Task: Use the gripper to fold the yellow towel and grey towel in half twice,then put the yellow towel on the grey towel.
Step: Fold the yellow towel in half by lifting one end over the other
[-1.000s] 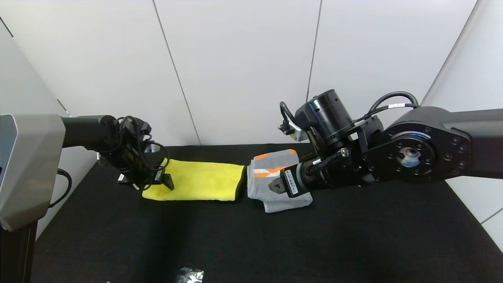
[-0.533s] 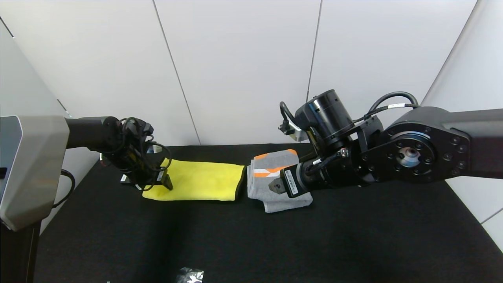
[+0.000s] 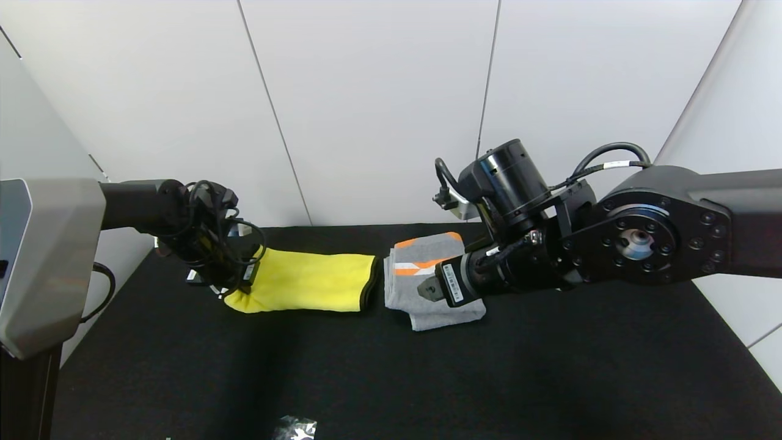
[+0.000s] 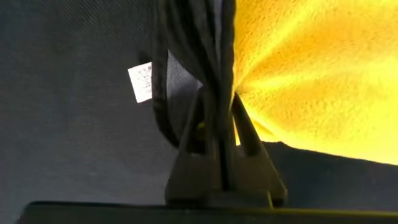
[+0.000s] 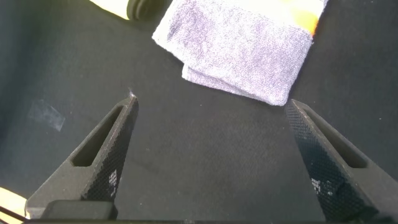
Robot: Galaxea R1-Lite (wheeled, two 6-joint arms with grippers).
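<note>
Cloth of two kinds lies on the black table (image 3: 391,379): the yellow towel (image 3: 305,284) on the robot's left side and the grey towel (image 3: 421,287) just beside it on the right, with only a narrow gap between them. The yellow towel is folded into a long strip with a dark trim at the end that faces the grey one. The left gripper (image 3: 241,282) is at the far left end of this strip. In the left wrist view its fingers (image 4: 239,134) are pressed together and a bunch of yellow fabric and dark trim is pinched between them, so the cloth fans out from the tips (image 4: 219,149). That end of the towel looks gathered and a little raised from the table, while the rest of it lies flat. A small white label (image 4: 140,82) of the towel shows beside the fingers. The grey towel is folded into a compact thick rectangle, with orange patches and a white-and-orange band on its far part. The right gripper (image 5: 211,155) hangs above the table near the front edge of the grey towel. Its two fingers (image 5: 99,155) stand wide apart and they hold nothing. A small crinkled clear wrapper (image 3: 294,428) lies at the near edge of the table, well apart from both towels.
</note>
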